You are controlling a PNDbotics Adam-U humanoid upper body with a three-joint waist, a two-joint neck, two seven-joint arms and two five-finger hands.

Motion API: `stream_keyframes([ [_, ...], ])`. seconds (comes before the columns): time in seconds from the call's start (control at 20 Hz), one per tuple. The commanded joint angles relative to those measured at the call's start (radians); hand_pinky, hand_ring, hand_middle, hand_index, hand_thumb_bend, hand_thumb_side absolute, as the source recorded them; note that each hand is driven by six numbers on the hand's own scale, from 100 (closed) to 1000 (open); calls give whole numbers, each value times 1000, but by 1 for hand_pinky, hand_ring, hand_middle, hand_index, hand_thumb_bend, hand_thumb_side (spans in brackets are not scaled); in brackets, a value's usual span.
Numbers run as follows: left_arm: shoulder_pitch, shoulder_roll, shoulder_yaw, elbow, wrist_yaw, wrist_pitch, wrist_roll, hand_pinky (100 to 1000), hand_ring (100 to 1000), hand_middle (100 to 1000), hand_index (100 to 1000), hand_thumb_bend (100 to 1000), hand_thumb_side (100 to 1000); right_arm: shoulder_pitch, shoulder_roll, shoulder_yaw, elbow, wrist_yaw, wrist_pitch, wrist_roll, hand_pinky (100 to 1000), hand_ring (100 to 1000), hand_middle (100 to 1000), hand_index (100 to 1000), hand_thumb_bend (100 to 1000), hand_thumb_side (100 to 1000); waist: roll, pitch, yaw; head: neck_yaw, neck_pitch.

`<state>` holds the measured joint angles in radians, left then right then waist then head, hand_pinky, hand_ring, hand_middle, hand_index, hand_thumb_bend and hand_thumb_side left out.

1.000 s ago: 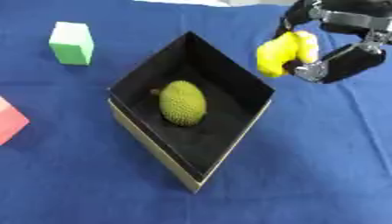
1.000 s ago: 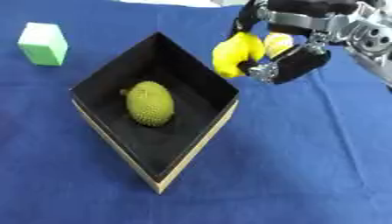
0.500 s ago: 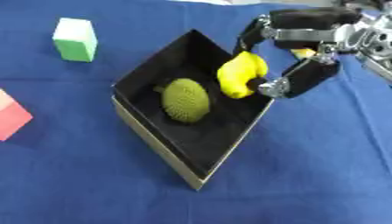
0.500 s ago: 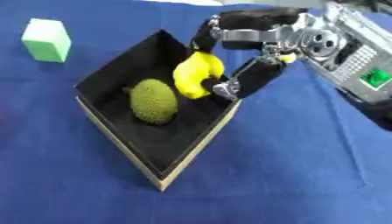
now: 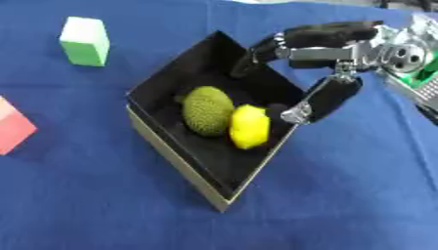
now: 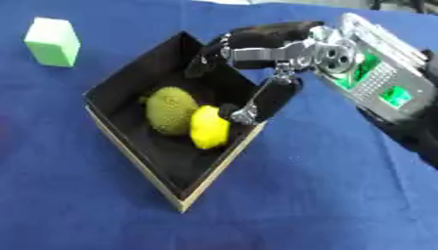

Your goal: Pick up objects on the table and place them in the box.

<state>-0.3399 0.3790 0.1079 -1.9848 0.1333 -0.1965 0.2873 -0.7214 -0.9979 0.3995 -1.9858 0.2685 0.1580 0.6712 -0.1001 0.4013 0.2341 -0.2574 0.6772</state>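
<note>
Now we see the yellow lemon-like fruit lying inside the black box, touching the bumpy green fruit on that fruit's right side. Its long axis runs roughly toward and away from us. Both rest on the box floor, the yellow one toward the right-hand wall.

Our right hand hangs just above the box's right corner with its fingers spread and holding nothing: the upper fingers reach out over the far wall, while the thumb points down beside the right rim, close to the lemon but apart from it. The lemon lies below and to the left of the thumb tip. We judge that this piece is delivered, so the hand is free to lift away.

What remains lies well to the left, apart from a yellowish object right of the box, behind the hand. A green block stands upright on the blue tablecloth, beyond the box's left corner, and a pink block shows partly at the left edge, nearer to us. Our left hand shows in neither view, so we cannot say how close it is to them; of what we see, the right hand would have to cross over the whole box to reach either block.

Open cloth surrounds both blocks, giving room to approach from above. The box walls are the one edge to mind on any return trip, and floor space remains in the near corner of the box.
</note>
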Motion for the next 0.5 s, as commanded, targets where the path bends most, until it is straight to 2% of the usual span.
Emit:
stream_keyframes([
  [0.05, -9, 20, 1, -15, 4, 0, -2, 832, 762, 691, 852, 160, 614, -8, -23, -30, -14, 4, 5, -12, 886, 876, 815, 909, 288, 100, 8, -22, -3, 1, 4],
  [0.3, -4, 20, 3, -15, 2, 1, 0, 832, 761, 691, 851, 159, 614, 11, -56, -84, -14, -34, 18, -71, 878, 861, 792, 898, 243, 100, 16, -23, -15, 4, 5],
  [0.5, 0, 21, 10, -15, -3, -1, 7, 832, 761, 691, 851, 157, 615, 106, -127, -179, -14, -12, 37, -150, 871, 856, 782, 883, 269, 100, 19, -13, -31, 9, -6],
])
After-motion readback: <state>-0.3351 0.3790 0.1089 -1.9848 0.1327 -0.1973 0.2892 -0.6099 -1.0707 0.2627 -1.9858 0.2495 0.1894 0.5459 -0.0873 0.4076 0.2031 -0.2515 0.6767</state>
